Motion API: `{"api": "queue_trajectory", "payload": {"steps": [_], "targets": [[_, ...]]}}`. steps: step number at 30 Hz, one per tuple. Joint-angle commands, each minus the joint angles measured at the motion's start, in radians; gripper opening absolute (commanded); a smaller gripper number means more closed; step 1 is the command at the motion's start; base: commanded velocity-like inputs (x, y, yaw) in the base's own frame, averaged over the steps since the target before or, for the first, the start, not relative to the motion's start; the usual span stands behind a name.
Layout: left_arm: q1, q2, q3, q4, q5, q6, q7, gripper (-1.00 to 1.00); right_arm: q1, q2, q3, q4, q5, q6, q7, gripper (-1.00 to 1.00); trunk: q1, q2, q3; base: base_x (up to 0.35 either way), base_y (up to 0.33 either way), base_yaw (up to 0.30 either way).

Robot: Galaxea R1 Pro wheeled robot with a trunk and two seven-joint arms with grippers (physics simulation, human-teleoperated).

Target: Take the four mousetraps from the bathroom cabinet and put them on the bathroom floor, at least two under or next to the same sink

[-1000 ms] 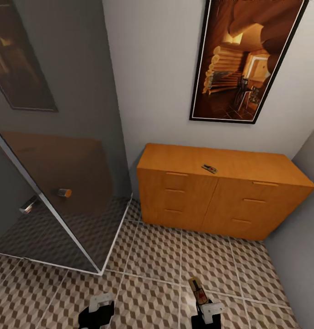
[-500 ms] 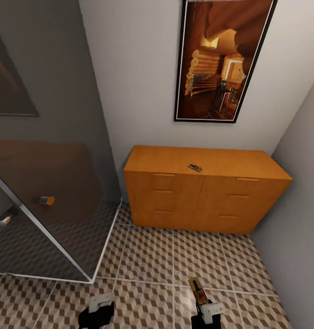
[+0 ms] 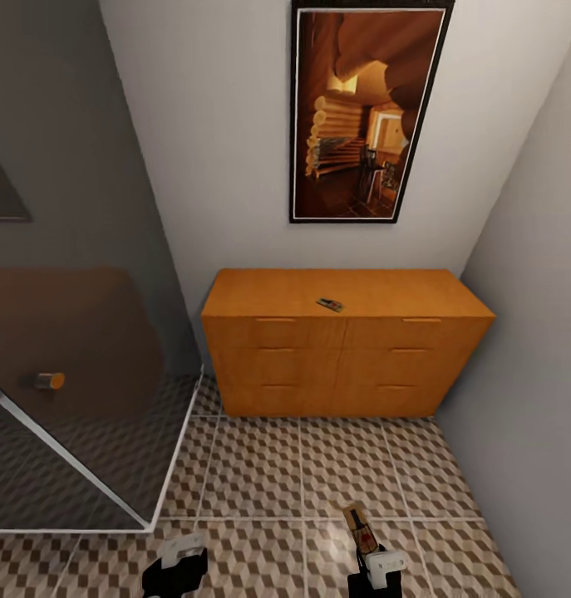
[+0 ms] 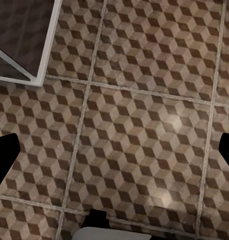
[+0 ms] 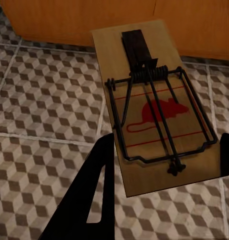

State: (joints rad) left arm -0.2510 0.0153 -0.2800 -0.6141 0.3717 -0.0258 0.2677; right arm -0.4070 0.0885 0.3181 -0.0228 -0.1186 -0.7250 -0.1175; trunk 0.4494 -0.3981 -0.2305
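One mousetrap [image 5: 157, 107] sits clamped in the right end effector [image 3: 375, 563], low over the bathroom floor [image 3: 268, 465]; the left end effector [image 3: 179, 558] hangs spread wide. Beyond stands the cabinet [image 3: 343, 349], another trap [image 3: 330, 305] on its top, glass enclosure [image 3: 77, 365] beside it.

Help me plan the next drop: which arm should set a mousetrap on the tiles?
Right. The right gripper already holds a mousetrap above the bathroom floor; the left gripper is open and holds nothing.

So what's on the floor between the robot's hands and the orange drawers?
Nothing. In the head view, bare cube-patterned bathroom floor runs from the left gripper and right gripper to the cabinet.
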Motion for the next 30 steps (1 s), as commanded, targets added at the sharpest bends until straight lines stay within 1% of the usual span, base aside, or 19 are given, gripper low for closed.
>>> {"api": "queue_trajectory", "payload": {"steps": [1, 8, 23, 30], "targets": [[-0.001, 0.002, -0.008, -0.001, 0.01, -0.003, 0.008, 1.0, -0.001, 0.0, 0.009, 0.001, -0.012, -0.004, -0.001, -1.0, 0.001, -0.002, -0.001, 0.0, 0.0, -0.192], [-0.001, 0.002, -0.008, -0.001, 0.01, -0.003, 0.008, 1.0, -0.001, 0.0, 0.009, 0.001, -0.012, -0.004, -0.001, -1.0, 0.001, -0.002, 0.002, 0.0, 0.0, -0.113], [-0.001, 0.002, -0.01, -0.001, 0.01, -0.007, 0.008, 1.0, -0.001, -0.003, 0.009, 0.001, -0.01, -0.004, -0.003, -1.0, 0.001, -0.002, 0.002, 0.0, 0.0, -0.006], [-0.001, 0.006, -0.011, -0.001, 0.01, -0.014, 0.007, 1.0, -0.001, -0.003, 0.009, 0.001, -0.01, -0.004, -0.003, -1.0, 0.001, -0.002, 0.002, 0.0, 0.0, 0.0]]}}
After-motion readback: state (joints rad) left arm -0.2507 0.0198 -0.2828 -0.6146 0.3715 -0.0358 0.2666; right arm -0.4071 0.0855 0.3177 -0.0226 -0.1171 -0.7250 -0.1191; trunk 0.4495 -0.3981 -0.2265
